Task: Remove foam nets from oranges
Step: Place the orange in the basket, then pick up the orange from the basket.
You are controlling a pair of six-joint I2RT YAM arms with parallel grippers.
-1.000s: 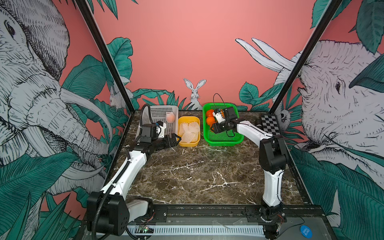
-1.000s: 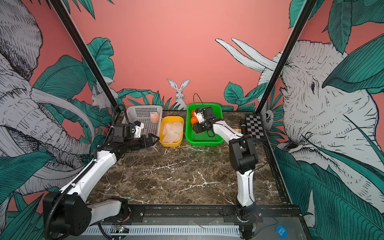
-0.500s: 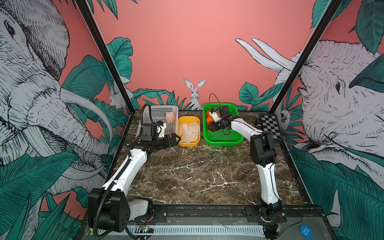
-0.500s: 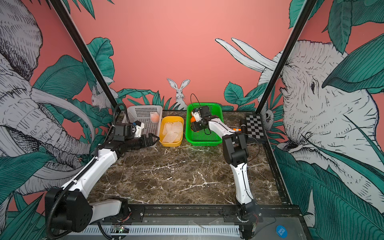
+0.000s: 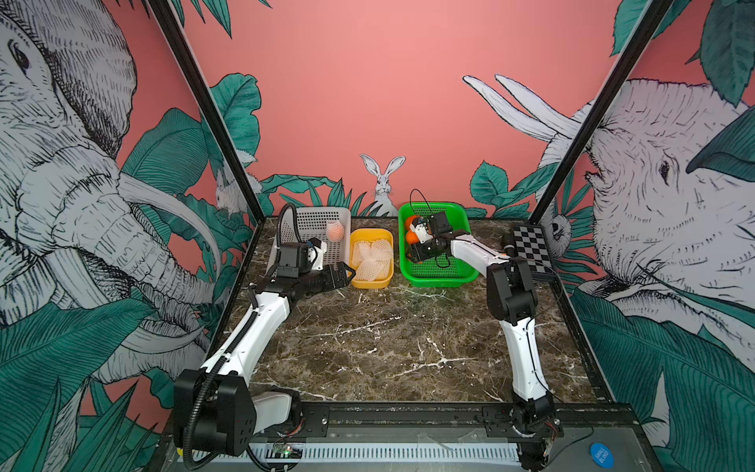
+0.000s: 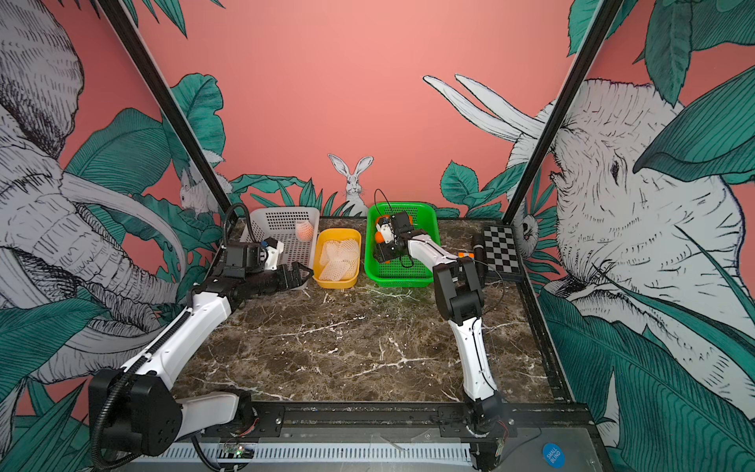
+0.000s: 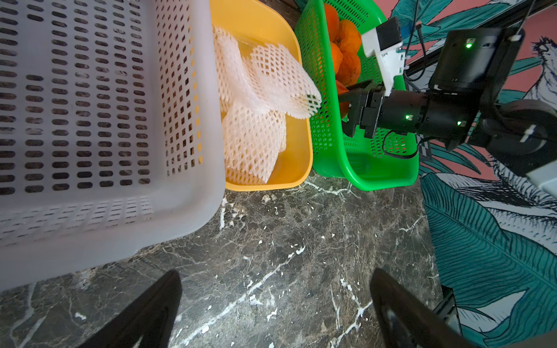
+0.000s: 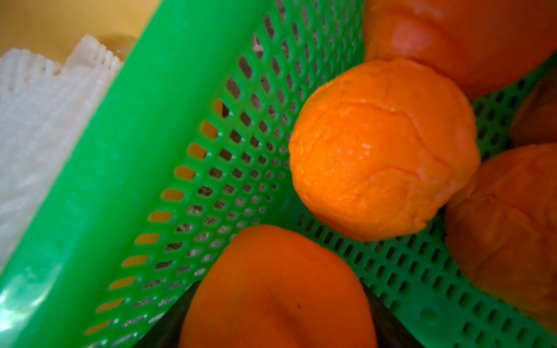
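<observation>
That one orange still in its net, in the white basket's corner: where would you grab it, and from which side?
Probably from above, pinching the netted orange by the net's loose upper end. It stands in the white basket's far corner, close to two walls, so its sides are crowded and only the top is free.

A white perforated basket (image 5: 303, 229), yellow tub (image 5: 371, 282) and green perforated basket (image 5: 444, 282) stand side by side at the marble tabletop's (image 5: 388, 339) far edge; a checkerboard (image 5: 529, 247) lies near the green one.
</observation>
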